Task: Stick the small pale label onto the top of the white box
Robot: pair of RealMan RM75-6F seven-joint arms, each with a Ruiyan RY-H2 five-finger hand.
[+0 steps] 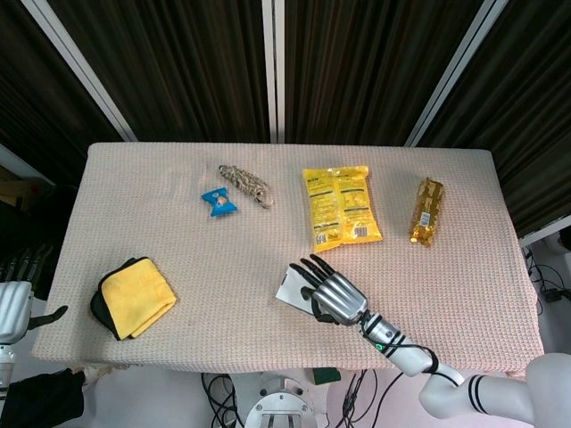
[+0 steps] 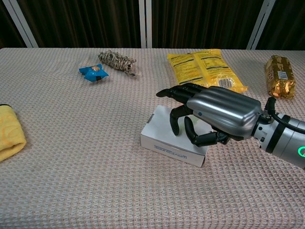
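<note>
My right hand (image 2: 217, 114) sits over the white box (image 2: 162, 139), near the front middle of the table (image 2: 95, 181). Its fingers (image 2: 174, 125) curl down onto the box top. I can't see the small pale label now; I think it is under those fingers, but I can't tell if they pinch it. A label is thin, light and bendy, so I would press it flat, softly. My left hand (image 1: 12, 308) hangs off the table, open and empty.
</note>
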